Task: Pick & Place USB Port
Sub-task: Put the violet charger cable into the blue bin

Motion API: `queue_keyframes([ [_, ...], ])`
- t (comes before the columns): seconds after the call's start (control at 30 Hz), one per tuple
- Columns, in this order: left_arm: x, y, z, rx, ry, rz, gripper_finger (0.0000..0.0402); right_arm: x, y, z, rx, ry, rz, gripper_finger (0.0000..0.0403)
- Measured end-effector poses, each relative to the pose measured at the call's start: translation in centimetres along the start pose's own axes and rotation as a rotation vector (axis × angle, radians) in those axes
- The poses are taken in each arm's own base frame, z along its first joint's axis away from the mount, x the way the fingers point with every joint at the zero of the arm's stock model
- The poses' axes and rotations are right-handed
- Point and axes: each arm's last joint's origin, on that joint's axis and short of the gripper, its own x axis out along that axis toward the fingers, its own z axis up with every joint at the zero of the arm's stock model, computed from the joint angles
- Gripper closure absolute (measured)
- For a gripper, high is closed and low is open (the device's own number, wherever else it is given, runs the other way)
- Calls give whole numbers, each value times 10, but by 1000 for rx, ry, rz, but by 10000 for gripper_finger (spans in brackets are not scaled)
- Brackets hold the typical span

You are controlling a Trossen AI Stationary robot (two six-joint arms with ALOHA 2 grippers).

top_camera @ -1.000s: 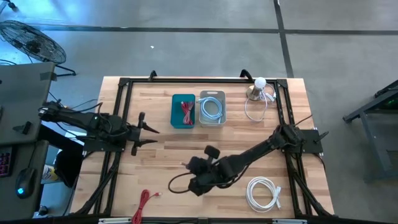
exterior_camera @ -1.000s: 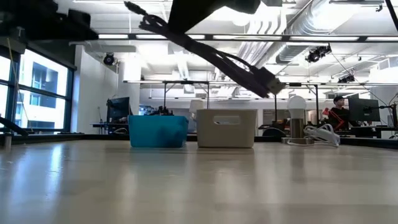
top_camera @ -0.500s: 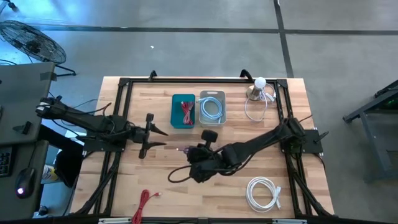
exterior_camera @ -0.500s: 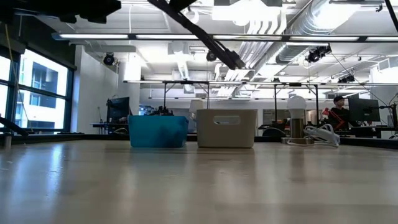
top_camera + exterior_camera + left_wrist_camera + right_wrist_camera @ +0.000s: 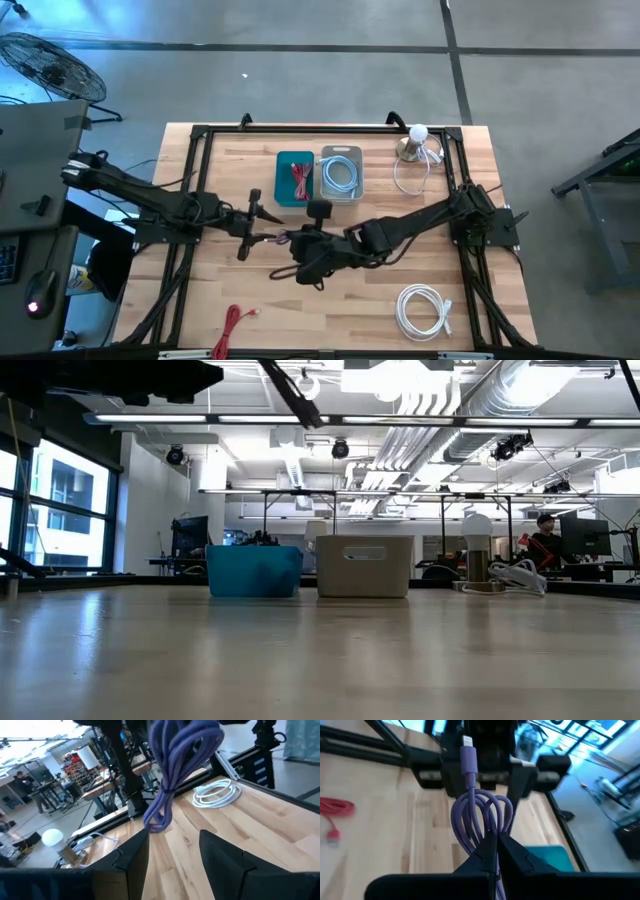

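**Purple cable held up between two tools at table centre**

The table is pale wood planking edged by a black frame, standing on a grey concrete floor. In the low view the room behind is an open workshop with ceiling lights, ducts, benches, windows at 9 o'clock and a person seated far off at 3 o'clock.

At 12 o'clock of the table centre sit a teal bin holding a red cable, and just beside it a grey bin holding a pale blue cable. At 1 o'clock stands a small lamp with a loose white wire. A coiled white cable lies at 5 o'clock, and a red cable at 7 o'clock near the front edge.

The right tool is pressed together on a looped purple USB cable, held above the wood at centre, its plug pointing toward the left arm. The left tool is spread, fingers short of the hanging loops and not touching them.

Both arms cross the middle, closing the lane from 9 to 3 o'clock. Bare wood lies open along the front between the red and white cables, and at 11 o'clock beside the teal bin.
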Motion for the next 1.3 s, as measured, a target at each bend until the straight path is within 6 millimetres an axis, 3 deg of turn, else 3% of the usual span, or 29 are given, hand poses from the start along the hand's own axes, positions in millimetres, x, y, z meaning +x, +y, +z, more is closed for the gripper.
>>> queue_keyframes([
  [0.4, 14, -3, -2, -30, -60, 5, 232, 8, -9, 10, -27, -82, 99, 402],
  [1.3, 13, -1, 2, -25, -101, 24, 232, 32, -44, 14, -11, -131, 197, 403],
])
